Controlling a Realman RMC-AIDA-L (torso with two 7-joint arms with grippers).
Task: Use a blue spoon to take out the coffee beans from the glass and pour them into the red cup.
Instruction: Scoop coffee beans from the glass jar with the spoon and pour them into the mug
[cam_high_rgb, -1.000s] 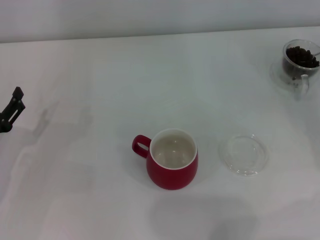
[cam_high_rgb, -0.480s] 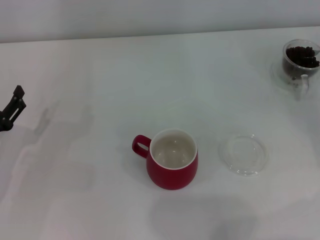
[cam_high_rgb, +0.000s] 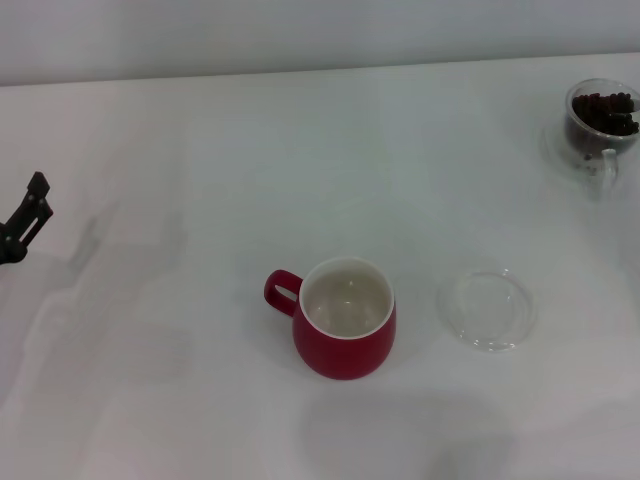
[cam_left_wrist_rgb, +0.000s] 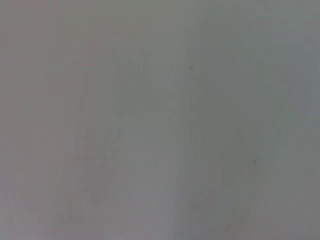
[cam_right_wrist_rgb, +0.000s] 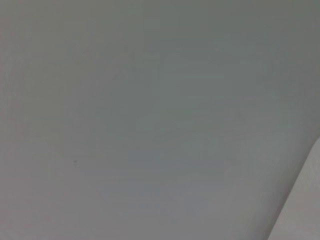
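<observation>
Table (cam_high_rgb: 200, 150) surface is white, with the red cup (cam_high_rgb: 345, 320) standing upright just below centre, its handle pointing to nine o'clock and its white interior showing no beans. Glass (cam_high_rgb: 602, 125) with the coffee beans (cam_high_rgb: 604, 110) sits far out at two o'clock, well apart from the cup, while a flat clear dish (cam_high_rgb: 488, 309) lies just beside the cup at three o'clock. Left gripper (cam_high_rgb: 22, 220) shows at the nine o'clock edge, finger state cannot be told; both wrist views show only blank surface.
</observation>
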